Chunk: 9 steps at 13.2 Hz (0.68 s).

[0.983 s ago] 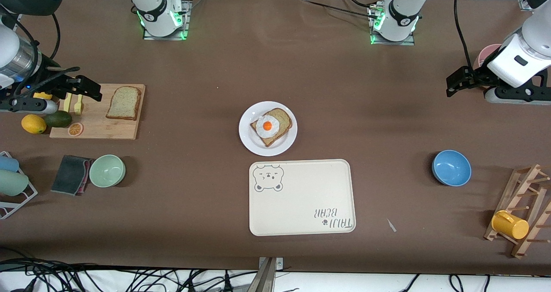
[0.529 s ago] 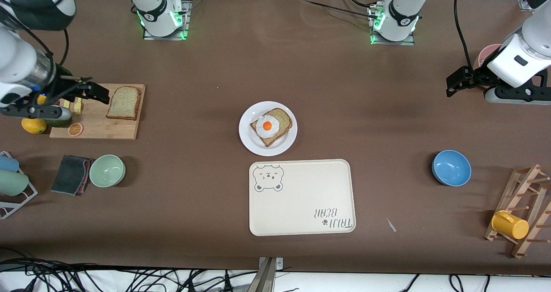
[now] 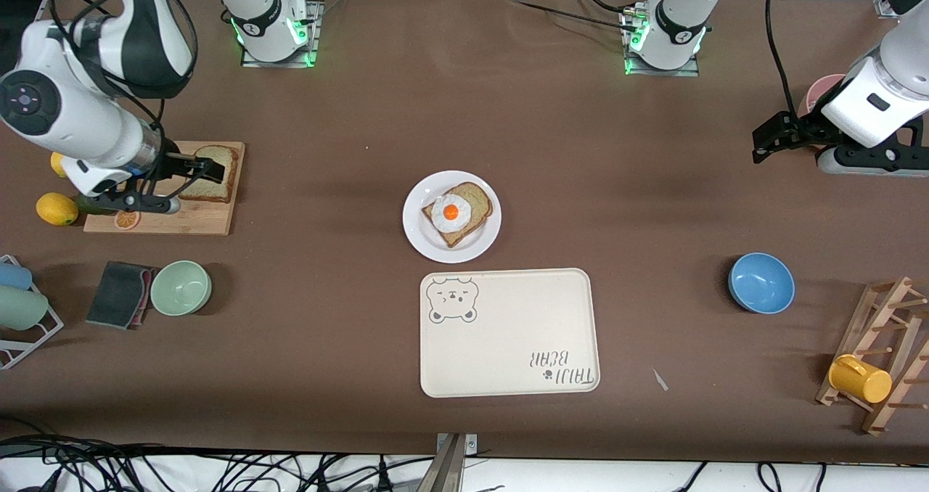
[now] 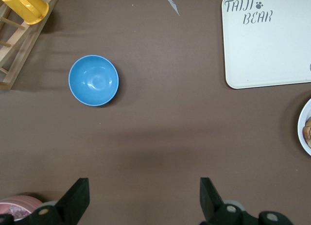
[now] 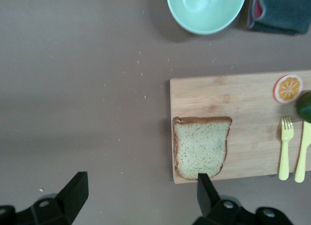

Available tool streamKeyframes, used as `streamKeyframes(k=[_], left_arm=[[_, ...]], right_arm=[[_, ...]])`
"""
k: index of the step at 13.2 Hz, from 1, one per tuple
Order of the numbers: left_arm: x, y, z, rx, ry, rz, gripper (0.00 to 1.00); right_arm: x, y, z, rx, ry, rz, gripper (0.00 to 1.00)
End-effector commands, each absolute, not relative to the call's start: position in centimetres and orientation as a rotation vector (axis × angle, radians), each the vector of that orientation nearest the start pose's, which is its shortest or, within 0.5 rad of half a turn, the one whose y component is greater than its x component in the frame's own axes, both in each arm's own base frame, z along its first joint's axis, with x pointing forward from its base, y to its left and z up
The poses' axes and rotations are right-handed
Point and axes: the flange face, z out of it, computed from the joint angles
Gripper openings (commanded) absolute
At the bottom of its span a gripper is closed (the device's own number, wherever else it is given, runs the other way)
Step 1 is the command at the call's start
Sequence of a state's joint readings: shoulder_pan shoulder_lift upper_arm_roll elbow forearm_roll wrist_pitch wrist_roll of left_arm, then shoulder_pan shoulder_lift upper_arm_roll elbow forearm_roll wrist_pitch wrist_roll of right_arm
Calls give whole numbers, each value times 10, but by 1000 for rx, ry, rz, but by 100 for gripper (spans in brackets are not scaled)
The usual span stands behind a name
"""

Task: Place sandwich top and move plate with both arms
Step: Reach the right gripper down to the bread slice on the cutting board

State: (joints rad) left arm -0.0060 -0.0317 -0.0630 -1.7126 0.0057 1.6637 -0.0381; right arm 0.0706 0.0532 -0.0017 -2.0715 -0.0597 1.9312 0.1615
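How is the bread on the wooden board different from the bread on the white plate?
The plain bread slice has nothing on it, while the bread slice on the plate carries a fried egg. The plain bread slice lies on the wooden board toward the right arm's end of the table; the bread slice on the plate sits on the white plate mid-table. The open right gripper is over the plain one; no gripper is over the other. Both are brown with darker crust, lying flat.

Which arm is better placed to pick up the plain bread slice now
Right. The right end effector hangs open over the cutting board, above the sandwich top. The left end effector waits open at the left arm's end of the table, with nothing under it but bare table.
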Motion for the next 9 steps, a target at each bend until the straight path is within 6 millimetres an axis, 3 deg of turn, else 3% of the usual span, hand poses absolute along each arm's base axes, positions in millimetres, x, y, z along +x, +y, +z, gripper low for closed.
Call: streamKeyframes(k=[1,6,9], left_arm=[[549,-39,589,-3157,41,35,100],[548,-39,589,-3157,44,35,100],[549,-39,588,-3157,41,38,100]], right_arm=[[501,18,349,-3225,57,294,96],[493,-1,315,-3247,89,372,96],[486,-1,258,-3244,194,518,88]])
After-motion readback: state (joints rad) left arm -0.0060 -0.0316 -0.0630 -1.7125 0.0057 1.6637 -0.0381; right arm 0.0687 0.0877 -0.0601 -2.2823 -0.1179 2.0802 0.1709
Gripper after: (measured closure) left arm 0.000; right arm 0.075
